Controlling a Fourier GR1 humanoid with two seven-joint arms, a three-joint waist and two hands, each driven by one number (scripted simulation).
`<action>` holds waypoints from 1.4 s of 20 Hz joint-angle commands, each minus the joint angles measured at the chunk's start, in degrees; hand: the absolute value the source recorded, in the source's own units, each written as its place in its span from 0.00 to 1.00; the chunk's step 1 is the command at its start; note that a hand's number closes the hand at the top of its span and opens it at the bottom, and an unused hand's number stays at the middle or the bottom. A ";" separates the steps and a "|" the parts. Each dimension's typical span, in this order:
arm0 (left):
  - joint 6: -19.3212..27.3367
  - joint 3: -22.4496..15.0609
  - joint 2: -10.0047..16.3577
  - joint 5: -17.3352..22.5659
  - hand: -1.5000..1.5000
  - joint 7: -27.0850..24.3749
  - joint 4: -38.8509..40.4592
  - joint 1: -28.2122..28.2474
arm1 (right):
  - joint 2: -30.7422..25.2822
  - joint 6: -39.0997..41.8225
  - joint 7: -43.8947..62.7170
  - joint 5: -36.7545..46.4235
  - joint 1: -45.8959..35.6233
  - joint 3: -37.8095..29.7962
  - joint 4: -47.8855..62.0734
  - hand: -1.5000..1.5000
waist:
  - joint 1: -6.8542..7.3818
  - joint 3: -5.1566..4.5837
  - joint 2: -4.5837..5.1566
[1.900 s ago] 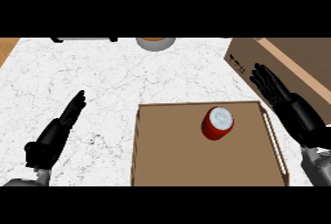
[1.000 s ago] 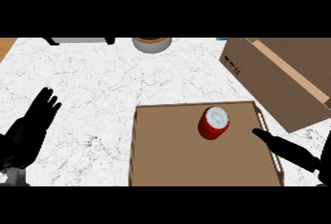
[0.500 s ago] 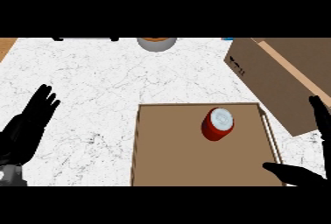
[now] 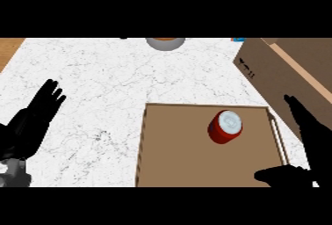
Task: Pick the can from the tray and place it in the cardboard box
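A red can point(image 4: 224, 127) with a silver top stands upright in the far right part of the brown tray point(image 4: 175, 154). My right hand point(image 4: 313, 139) is open at the tray's right rim, fingers pointing away from me and thumb reaching over the near right corner; it is apart from the can. The cardboard box point(image 4: 285, 70) lies at the upper right, just beyond that hand. My left hand point(image 4: 32, 123) rests open at the left edge over the white counter, far from the tray.
A grey bowl point(image 4: 164, 42) with something orange in it sits at the counter's far edge. A small blue thing point(image 4: 239, 39) shows beside the box's far corner. A wooden strip point(image 4: 9, 50) borders the marble counter at the upper left.
My right hand has moved from beside the tray's right side to low over its near right corner, then moved left, towards the can. The left hand shifted left and opened flat.
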 commanded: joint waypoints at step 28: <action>-0.05 2.82 -1.25 -0.71 0.50 1.87 -1.09 1.72 | 23.87 16.90 19.57 3.05 -22.34 3.64 18.76 0.00 | -2.29 0.37 -0.64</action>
